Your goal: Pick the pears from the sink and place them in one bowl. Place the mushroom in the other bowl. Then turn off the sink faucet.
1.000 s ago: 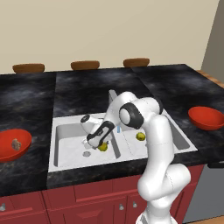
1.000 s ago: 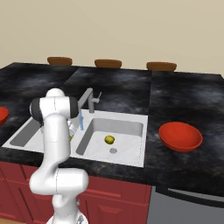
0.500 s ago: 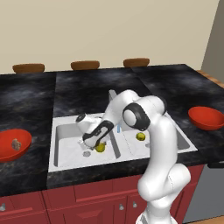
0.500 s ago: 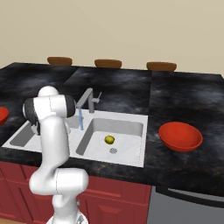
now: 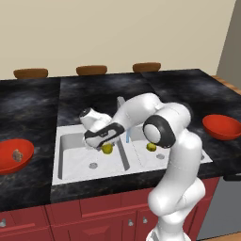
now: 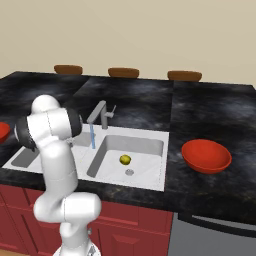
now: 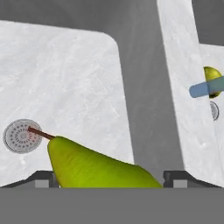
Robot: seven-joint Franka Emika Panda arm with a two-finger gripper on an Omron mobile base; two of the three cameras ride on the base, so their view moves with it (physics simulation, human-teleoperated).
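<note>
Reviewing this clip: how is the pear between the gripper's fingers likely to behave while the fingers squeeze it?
The pear looks smooth, rounded and tapered, so it may slide or twist between the gripper fingers. It probably stays rigid rather than deforming. If released, it would likely roll across the sink floor.

Yellow-green pears [image 7: 92, 168] (white sink [image 5: 75, 160])

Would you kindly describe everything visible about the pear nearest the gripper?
The pear is yellow-green and smooth, with a thin brown stem pointing toward the drain. It is held between the two tips of the gripper, whose jaws stand wide on either side. It is lifted off the floor of the left basin of the white sink, near the divider.
</note>
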